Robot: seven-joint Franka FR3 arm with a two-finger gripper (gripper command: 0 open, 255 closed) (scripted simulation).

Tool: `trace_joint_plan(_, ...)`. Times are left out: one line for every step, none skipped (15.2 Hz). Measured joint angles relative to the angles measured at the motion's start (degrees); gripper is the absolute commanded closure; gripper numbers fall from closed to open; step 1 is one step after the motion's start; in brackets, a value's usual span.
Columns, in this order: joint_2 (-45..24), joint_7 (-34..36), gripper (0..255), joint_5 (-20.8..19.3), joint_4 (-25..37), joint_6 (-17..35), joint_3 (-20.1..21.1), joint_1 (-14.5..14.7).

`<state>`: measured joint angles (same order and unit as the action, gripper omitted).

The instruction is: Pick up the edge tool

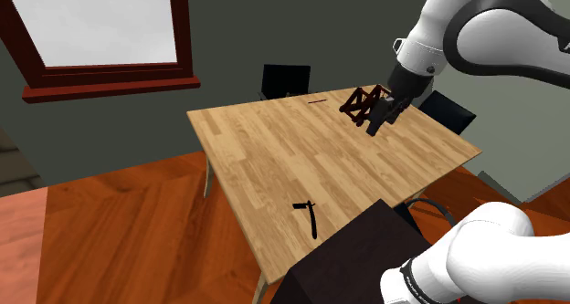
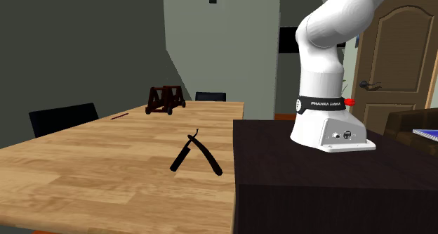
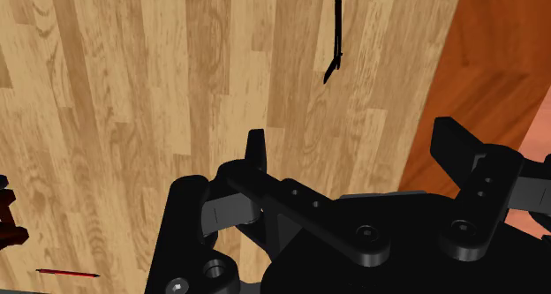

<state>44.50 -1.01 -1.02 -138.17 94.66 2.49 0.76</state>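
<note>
Stand (image 2: 309, 171): dark box, butted against the near end of the desk (image 1: 301, 156), which is light wood planks.

Straight razor (image 2: 194, 154): black, standing propped on its edge on the desk just beside the stand. It's folded open, with blade and handle making a narrow V. Nothing is touching it.

Mid-desk is bare wood.

Far end: a dark red rack (image 1: 356, 105) stands on the desk, with a thin red stick (image 1: 317, 101) lying near it towards the far edge.

Pincer (image 1: 377, 121): up over the far end next to the rack, well apart from the razor. In the wrist view the fingers (image 3: 256, 153) are spread, with only desk planks between them, so it's open and holding nothing.

Beyond the desk: black chair (image 1: 285, 78), and a window with a dark red frame (image 1: 110, 81) on the grey wall.
</note>
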Motion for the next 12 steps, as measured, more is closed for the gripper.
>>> trace_joint_plan(0.00, 0.00, 0, 0.00, 0.00, 0.00, 0.00, 0.00)
trace_joint_plan(0.15, 0.10, 0, 0.11, -0.92, 0.82, 0.02, 0.03)
trace_joint_plan(-0.08, 0.26, 0, 0.28, -2.17, 2.31, 0.08, 0.07)
trace_joint_plan(-0.20, 0.44, 0, 0.48, -4.04, 4.35, 0.13, 0.13)
trace_joint_plan(-0.17, 0.56, 0, 0.66, -5.73, 6.12, 0.14, 0.19)
trace_joint_plan(-0.64, 0.46, 0, 0.69, -7.30, 8.22, -0.05, 0.11)
trace_joint_plan(-0.97, 0.51, 0, 0.83, -9.16, 10.48, -0.11, 0.12)
trace_joint_plan(-1.38, 0.82, 0, 1.14, -10.75, 12.58, 0.07, 0.26)
trace_joint_plan(-1.92, 0.96, 0, 1.36, -12.33, 14.81, 0.11, 0.32)
trace_joint_plan(-2.73, 1.13, 0, 1.60, -13.57, 16.98, 0.19, 0.41)
trace_joint_plan(-3.58, 1.13, 0, 1.74, -15.00, 19.34, 0.14, 0.41)
trace_joint_plan(-4.62, 1.43, 0, 2.07, -16.32, 21.80, 0.35, 0.58)
